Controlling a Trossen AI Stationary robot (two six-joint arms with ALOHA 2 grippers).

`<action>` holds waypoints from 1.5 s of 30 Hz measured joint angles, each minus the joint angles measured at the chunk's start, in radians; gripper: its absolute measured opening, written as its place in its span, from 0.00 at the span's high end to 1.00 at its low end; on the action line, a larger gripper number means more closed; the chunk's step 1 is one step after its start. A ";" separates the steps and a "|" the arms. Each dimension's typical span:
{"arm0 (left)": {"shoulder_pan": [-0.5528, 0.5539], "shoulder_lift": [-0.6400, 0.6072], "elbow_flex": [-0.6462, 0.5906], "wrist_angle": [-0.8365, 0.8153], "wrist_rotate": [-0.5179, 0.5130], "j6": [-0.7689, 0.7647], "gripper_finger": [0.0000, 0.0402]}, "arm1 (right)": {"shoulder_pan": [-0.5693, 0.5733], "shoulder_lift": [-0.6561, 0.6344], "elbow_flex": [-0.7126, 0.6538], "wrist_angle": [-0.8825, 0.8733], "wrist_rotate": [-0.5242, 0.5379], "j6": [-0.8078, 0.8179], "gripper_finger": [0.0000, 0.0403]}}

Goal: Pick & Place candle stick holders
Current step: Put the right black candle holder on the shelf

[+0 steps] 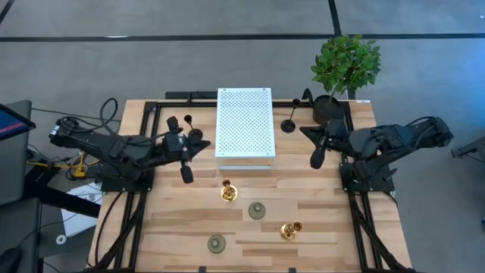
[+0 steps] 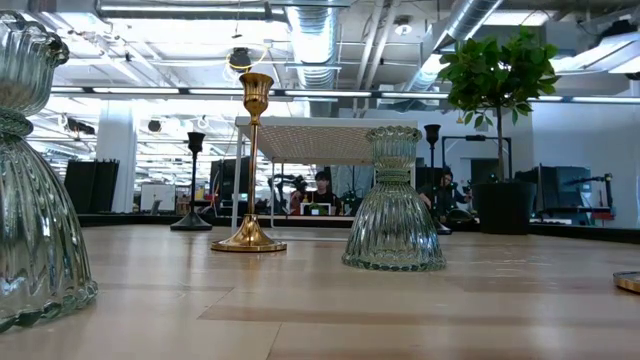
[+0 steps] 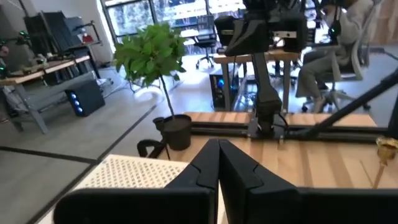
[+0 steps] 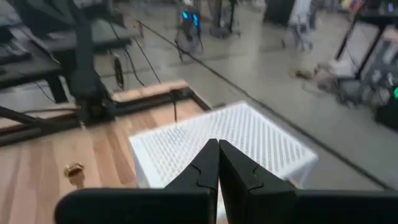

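Overhead, both arms hover above the table with nothing held. The left gripper sits near the left edge, fingers pressed together; the right gripper sits near the right edge, fingers likewise closed. Between them, at the far edge, stands a white perforated box. One black holder stands left of the box, another right of it, beside the plant pot. Toward the near edge stand two gold holders and two grey-green holders, all apart from each other.
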 joint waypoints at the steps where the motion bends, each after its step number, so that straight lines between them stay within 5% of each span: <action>1: 0.000 -0.005 0.000 -0.017 0.016 0.000 0.99 | -0.006 0.004 -0.001 -0.042 0.000 0.034 1.00; 7: 0.000 -0.003 0.000 -0.044 0.067 -0.003 0.99 | -0.026 0.023 -0.068 -0.186 -0.002 0.255 1.00; 18: 0.000 0.004 -0.002 -0.052 0.065 -0.033 0.99 | -0.026 0.005 -0.373 -0.142 0.030 0.499 1.00; 24: 0.000 0.005 -0.002 -0.053 0.064 -0.042 0.99 | -0.041 -0.052 -0.530 -0.001 0.063 0.424 1.00; 30: 0.000 0.006 -0.002 -0.056 0.064 -0.042 0.99 | -0.096 -0.121 -0.689 0.326 0.042 0.296 1.00; 35: 0.000 0.006 -0.002 -0.056 0.063 -0.042 0.98 | -0.210 -0.186 -0.775 0.557 -0.093 0.094 1.00; 45: 0.000 -0.046 -0.003 -0.063 -0.027 0.083 0.99 | -0.512 -0.153 -0.792 0.694 -0.359 0.022 1.00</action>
